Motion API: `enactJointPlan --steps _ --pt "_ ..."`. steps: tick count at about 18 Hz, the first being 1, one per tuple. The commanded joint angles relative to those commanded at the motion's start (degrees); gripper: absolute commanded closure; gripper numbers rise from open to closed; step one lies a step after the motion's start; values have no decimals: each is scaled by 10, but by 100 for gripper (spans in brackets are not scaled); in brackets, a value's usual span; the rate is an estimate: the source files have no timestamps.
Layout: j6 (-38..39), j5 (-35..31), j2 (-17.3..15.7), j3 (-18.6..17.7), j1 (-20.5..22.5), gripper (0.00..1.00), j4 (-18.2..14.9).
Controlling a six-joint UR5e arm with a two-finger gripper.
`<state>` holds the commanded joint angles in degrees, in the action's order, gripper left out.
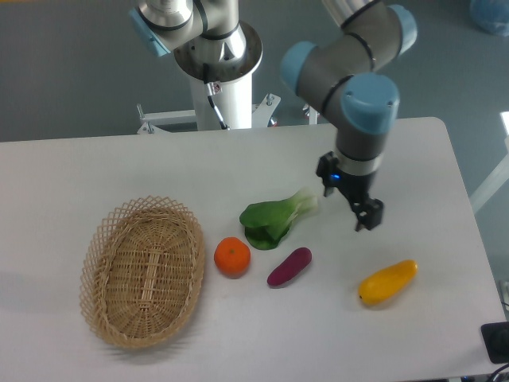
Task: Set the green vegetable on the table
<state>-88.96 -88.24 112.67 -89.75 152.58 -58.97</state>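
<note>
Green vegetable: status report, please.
Gripper empty, clear of it. Green vegetable lying on table, beside orange. Nothing obstructing.

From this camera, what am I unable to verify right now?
- Gripper: small and seen from above; jaw gap unclear.
- Green vegetable: underside hidden, so full contact with the table is unconfirmed.
- Dark object, bottom right: cut off by the frame edge.
- Wicker basket: the far side of its near wall is hidden.

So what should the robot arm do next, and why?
Probably just lift the gripper up and away. The green vegetable already lies on the table, between the orange and the gripper, and the gripper is off to its right, apart from it and holding nothing. The placing looks done.
</note>
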Motion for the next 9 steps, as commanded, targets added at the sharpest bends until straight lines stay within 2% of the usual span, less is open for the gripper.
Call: enactJointPlan --steps 4,7,9 --pt "17 3 47 59 2 0 -1" --pt "39 11 71 104 4 0 -6" --pt "58 8 94 142 4 0 -28"
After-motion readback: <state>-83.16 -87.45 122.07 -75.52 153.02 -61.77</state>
